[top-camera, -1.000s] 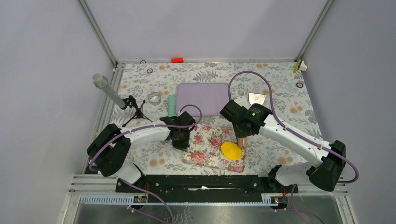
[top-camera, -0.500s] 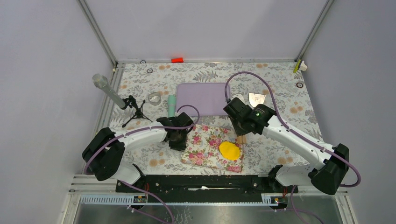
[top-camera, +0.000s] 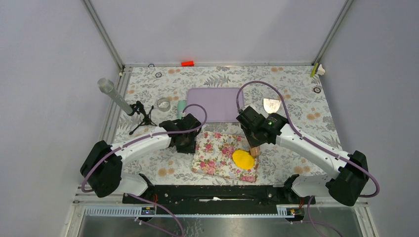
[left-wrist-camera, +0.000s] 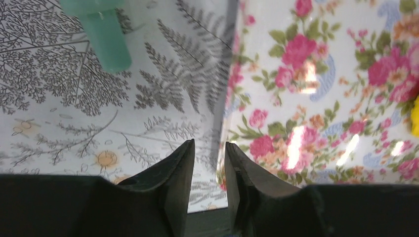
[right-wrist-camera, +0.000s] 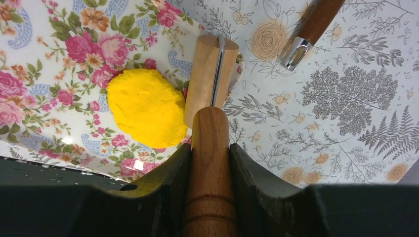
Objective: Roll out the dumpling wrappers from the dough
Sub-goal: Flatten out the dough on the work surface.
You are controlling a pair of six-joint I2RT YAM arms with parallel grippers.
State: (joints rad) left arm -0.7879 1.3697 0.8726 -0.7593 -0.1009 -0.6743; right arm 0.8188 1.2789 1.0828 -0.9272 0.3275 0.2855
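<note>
One change stands out: the left jaws, pressed together a second ago, now stand a narrow gap apart with nothing between them. The left arm has drawn back to the left edge of the flowered mat [left-wrist-camera: 321,98], half over the bare worktop [left-wrist-camera: 74,108]. The right jaws stay clamped on the handle of the wooden rolling pin [right-wrist-camera: 210,69], whose roller seems to touch the right side of the dough [right-wrist-camera: 146,106]. The dough lies as one thick yellow lump in the lower middle of the overhead frame, on the mat's right half. We see no thin discs, so we judge the rolling barely begun, and the mat may now slide.
</note>
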